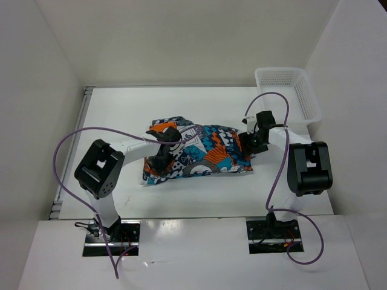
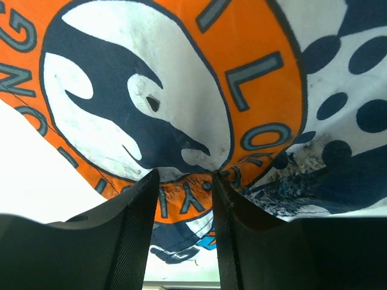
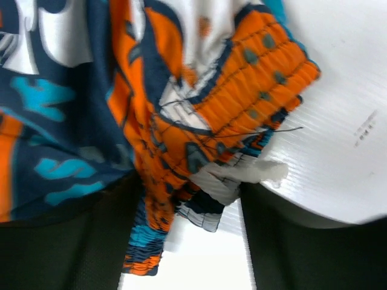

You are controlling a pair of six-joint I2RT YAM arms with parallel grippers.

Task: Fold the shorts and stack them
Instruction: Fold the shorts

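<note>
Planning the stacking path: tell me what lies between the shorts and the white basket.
Top view: between shorts and basket, only the right arm's wrist and purple cable cross bare white table.

shorts (image 1: 205, 154) on table (image 1: 181, 109), left gripper (image 1: 164, 148) at their left end, right gripper (image 1: 249, 145) opposite, basket (image 1: 311, 104) far right

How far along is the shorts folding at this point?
Done: little; the shorts lie rumpled mid-table, with no neat fold visible. In hand: the left gripper is part open over one end, holding nothing, and the waistband sits between the fingers of the right gripper, grip unclear. Remaining: finishing the fold and stacking.
</note>
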